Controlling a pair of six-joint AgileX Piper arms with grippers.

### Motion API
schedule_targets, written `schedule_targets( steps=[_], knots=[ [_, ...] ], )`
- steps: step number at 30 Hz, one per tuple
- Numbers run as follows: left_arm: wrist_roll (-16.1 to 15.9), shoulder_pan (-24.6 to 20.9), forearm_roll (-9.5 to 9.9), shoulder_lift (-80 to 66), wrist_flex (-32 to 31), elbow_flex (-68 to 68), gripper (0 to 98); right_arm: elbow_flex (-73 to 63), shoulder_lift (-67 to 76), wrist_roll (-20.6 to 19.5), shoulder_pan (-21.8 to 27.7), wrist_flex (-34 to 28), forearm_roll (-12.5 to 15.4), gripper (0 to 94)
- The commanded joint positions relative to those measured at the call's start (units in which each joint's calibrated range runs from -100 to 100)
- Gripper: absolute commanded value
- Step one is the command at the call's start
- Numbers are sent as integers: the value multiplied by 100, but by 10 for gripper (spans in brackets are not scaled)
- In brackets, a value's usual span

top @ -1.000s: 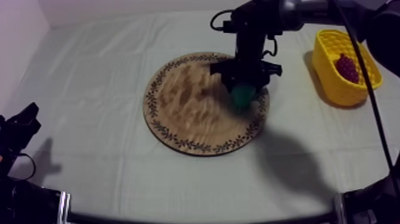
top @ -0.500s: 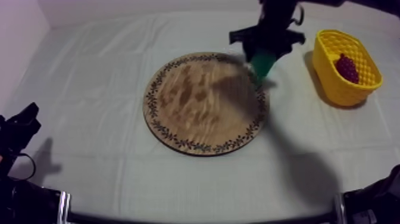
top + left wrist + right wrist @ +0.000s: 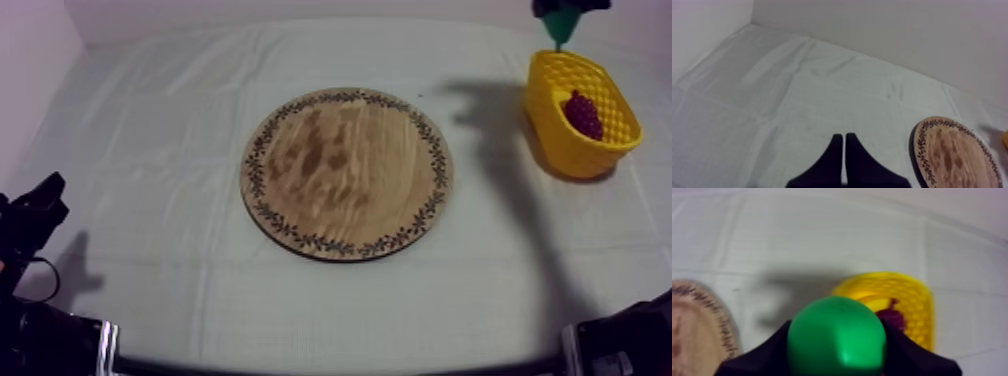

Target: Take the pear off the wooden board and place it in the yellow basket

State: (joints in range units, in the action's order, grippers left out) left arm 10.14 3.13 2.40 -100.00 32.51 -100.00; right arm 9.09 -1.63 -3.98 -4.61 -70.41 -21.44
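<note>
The green pear [image 3: 559, 29] hangs in the air just above the far rim of the yellow basket [image 3: 556, 136], at the table's far right. My right gripper [image 3: 563, 10] is shut on it. In the right wrist view the pear [image 3: 836, 336] bulges between the black fingers [image 3: 770, 349], with the basket [image 3: 918, 300] below and just beyond it. The round wooden board [image 3: 346, 172] lies bare at the table's middle. My left gripper [image 3: 42, 207] rests low at the left, and its fingers [image 3: 843, 152] lie together as a narrow wedge over the cloth.
A dark red bunch of grapes [image 3: 583, 113] lies in the basket and also appears as grapes [image 3: 895, 318] behind the pear. The board's patterned rim [image 3: 719, 323] is off to one side of the right gripper. Open cloth surrounds the board [image 3: 953, 155].
My right gripper lifted the pear off the board's right side and carried it up and to the right, to above the basket. The left arm has not moved.
</note>
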Motion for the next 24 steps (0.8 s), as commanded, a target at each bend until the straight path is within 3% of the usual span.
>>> schedule_targets(
  steps=[1,9,18,21,24],
  knots=[
    [-1,2,2,0,-1,0,1,94,-17,91,447,224,-78,324],
    [-1,2,2,0,-1,0,1,949,-281,57,1067,908,-436,336],
    [-1,2,2,0,-1,0,1,1694,-718,124,1175,1734,-291,367],
    [-1,2,2,0,-1,0,1,1755,-828,142,1101,1909,-187,432],
    [-1,2,2,0,-1,0,1,1805,-910,162,1068,2178,-100,562]
  ],
)
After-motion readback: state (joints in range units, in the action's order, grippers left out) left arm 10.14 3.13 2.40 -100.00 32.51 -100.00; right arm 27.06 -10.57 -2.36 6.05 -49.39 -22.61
